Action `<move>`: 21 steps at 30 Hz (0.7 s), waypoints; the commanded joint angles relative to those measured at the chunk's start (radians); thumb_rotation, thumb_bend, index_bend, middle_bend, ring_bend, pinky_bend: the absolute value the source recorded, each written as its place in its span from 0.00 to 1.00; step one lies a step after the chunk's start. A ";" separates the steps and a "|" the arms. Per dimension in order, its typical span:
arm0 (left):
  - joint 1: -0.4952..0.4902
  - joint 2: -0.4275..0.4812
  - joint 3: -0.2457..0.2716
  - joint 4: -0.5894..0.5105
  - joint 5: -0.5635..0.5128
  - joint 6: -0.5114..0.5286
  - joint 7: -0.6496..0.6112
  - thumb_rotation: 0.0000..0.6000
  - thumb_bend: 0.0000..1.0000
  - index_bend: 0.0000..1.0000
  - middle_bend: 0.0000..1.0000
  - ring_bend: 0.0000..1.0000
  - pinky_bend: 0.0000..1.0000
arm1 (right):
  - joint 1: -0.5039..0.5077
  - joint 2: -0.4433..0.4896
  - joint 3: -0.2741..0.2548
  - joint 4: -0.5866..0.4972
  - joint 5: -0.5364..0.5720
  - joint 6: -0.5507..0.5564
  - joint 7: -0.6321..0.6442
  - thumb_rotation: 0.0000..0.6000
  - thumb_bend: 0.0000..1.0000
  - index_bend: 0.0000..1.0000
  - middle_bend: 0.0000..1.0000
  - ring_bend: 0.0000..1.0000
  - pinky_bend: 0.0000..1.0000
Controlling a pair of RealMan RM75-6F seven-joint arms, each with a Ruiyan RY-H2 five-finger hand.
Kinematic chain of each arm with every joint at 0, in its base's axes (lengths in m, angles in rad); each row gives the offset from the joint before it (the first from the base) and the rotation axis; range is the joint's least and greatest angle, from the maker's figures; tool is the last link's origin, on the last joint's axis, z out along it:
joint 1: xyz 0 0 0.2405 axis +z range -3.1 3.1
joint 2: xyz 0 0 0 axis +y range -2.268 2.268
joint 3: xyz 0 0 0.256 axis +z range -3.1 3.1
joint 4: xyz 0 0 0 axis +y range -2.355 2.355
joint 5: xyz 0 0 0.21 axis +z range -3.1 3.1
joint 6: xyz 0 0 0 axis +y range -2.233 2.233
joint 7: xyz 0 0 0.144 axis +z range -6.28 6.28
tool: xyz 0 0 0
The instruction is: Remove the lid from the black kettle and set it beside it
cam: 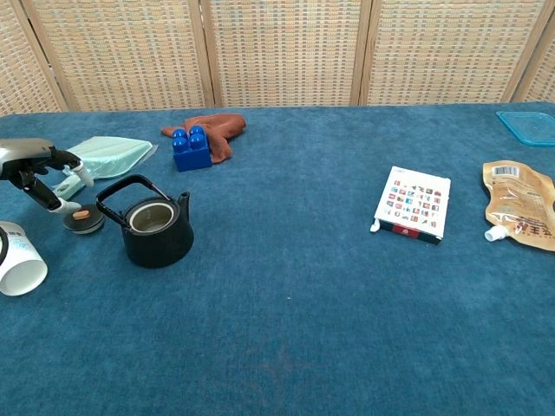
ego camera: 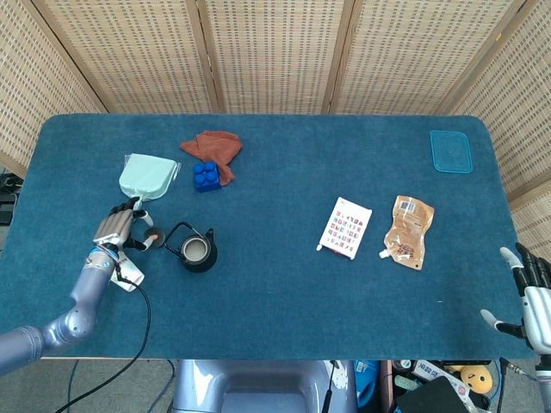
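Looking at head view: left hand (ego camera: 119, 229) sits just left of the open black kettle (ego camera: 196, 251), lid (ego camera: 154, 236) at its fingertips; right hand (ego camera: 532, 297) open, idle. Chest view: lid (cam: 83, 219) lies on the table, fingers (cam: 54, 204) touching it; grip unclear.

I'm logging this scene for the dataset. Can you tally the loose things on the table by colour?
Black: 2, kettle, lid
Blue: 2, toy brick, flat tray
Mint green: 1, dustpan
Rust brown: 1, cloth
White: 2, cup, card box
Tan: 1, pouch
Total: 9
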State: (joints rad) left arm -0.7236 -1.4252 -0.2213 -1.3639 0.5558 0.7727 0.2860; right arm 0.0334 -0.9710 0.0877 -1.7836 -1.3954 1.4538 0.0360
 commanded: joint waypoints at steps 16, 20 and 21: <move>0.312 0.304 0.073 -0.364 0.583 0.505 -0.184 1.00 0.13 0.00 0.00 0.00 0.00 | -0.011 0.002 -0.008 -0.010 -0.027 0.027 -0.004 1.00 0.00 0.00 0.00 0.00 0.00; 0.392 0.341 0.136 -0.413 0.686 0.588 -0.221 1.00 0.13 0.00 0.00 0.00 0.00 | -0.017 -0.003 -0.004 -0.010 -0.026 0.045 -0.019 1.00 0.00 0.00 0.00 0.00 0.00; 0.412 0.349 0.156 -0.418 0.714 0.607 -0.223 1.00 0.13 0.00 0.00 0.00 0.00 | -0.019 -0.004 -0.003 -0.010 -0.025 0.049 -0.021 1.00 0.00 0.00 0.00 0.00 0.00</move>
State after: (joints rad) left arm -0.3548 -1.1092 -0.1104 -1.7496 1.2147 1.3384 0.0868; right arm 0.0158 -0.9741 0.0837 -1.7933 -1.4207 1.5011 0.0165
